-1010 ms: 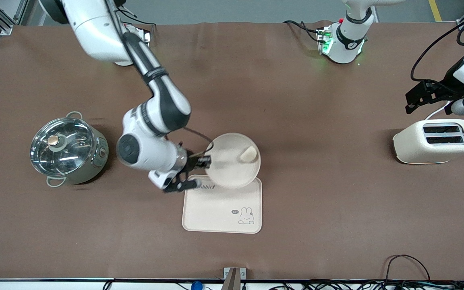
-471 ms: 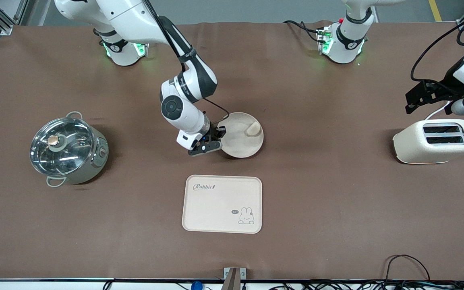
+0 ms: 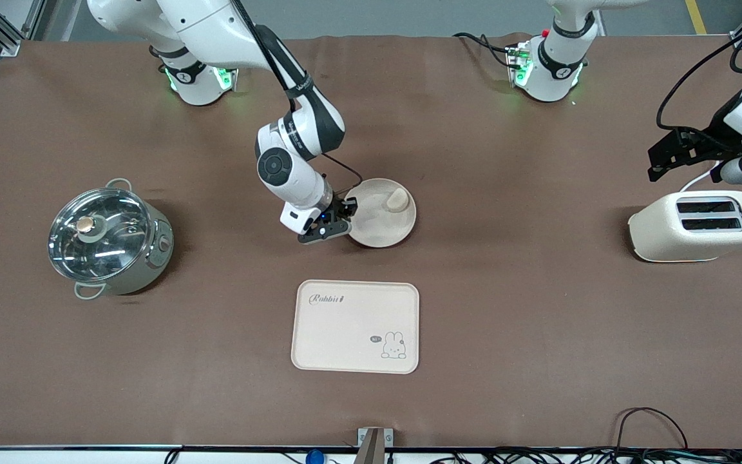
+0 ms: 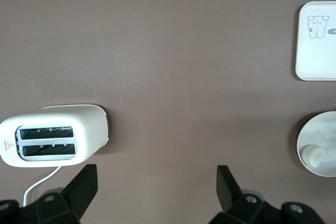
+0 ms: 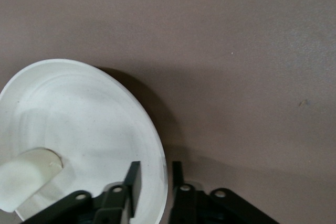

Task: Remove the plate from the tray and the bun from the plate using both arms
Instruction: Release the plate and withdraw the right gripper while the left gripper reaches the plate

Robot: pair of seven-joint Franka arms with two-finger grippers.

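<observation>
The plate (image 3: 380,212), stiff and likely light, is being straddled at its rim by the right gripper (image 3: 339,222), jaws loosening. The soft bun (image 3: 397,199) is best pinched across its middle. The left gripper (image 4: 157,182) is being held spread over the table's left-arm end, waiting.

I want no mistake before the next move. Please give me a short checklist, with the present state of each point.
1. Plate off the tray: ok, it lies on the table, farther from the front camera than the tray.
2. Right pincer free of the plate: not ok, its fingers straddle the rim, one on each side, just parted.
3. Bun removed from the plate: not ok, it lies on the plate.
4. Left pincer ready: ok, open and holding nothing; that arm waits above the toaster at its end of the table.
5. Way to the bun clear: ok, only bare table between toaster and plate.
</observation>
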